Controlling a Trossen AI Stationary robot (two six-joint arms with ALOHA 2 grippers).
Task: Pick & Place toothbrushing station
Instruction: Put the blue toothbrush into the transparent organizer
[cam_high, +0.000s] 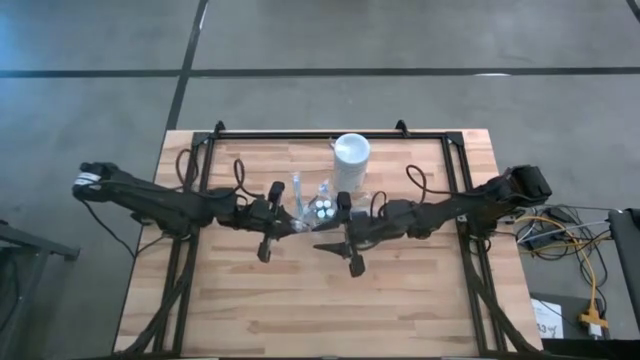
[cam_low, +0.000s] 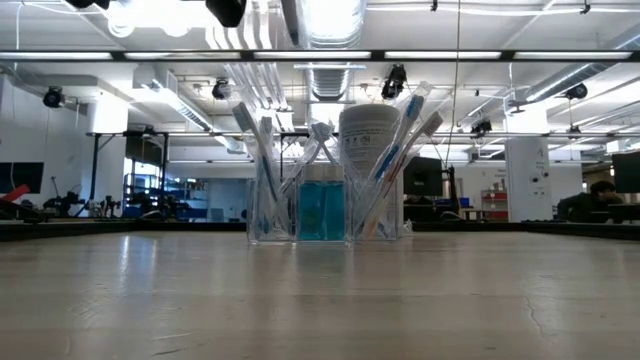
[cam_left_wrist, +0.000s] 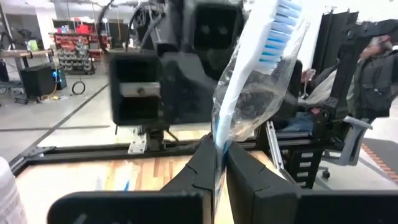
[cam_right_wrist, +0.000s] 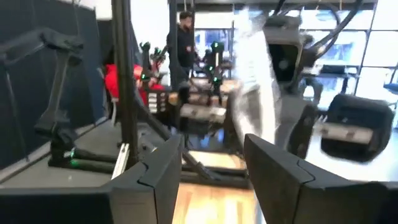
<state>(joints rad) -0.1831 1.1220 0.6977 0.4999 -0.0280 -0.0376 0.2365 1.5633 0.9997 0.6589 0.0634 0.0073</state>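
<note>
Clear plastic wrapping covers the toothbrush (cam_left_wrist: 249, 93) that the left gripper (cam_left_wrist: 221, 168) pinches between its closed fingers; the left wrist view shows its white and blue bristles at the far end, tilted up and away from the fingers. The high view shows that gripper (cam_high: 290, 222) just beside the clear holder (cam_high: 312, 203), which stands near the middle of the wooden table (cam_high: 420, 290), toward its back half. White-capped teal tubes (cam_high: 326, 209) sit in it, seen from above as small white circles. The white cup (cam_high: 351, 160) stands touching or just behind the holder.

Only the low view shows the holder's (cam_low: 325, 205) compartments side by side: bagged toothbrushes (cam_low: 262, 165) lean in the outer ones and the teal tubes (cam_low: 321, 210) fill the middle one, with the white cup (cam_low: 370, 140) rising behind. Neither gripper shows in that view.

The right gripper (cam_high: 345, 240) hangs just beside the holder on the other side. Its own wrist view shows its fingers (cam_right_wrist: 155, 171) standing apart with nothing between them, and a blurred pale wrapped shape (cam_right_wrist: 255, 93) farther ahead.

Pale wood planks make the tabletop, edged by a black frame (cam_high: 330, 136). Beyond it lies a grey floor; the low view shows a large hall with ceiling lights and ducts, and a person (cam_right_wrist: 184, 40) stands far off in the right wrist view.
</note>
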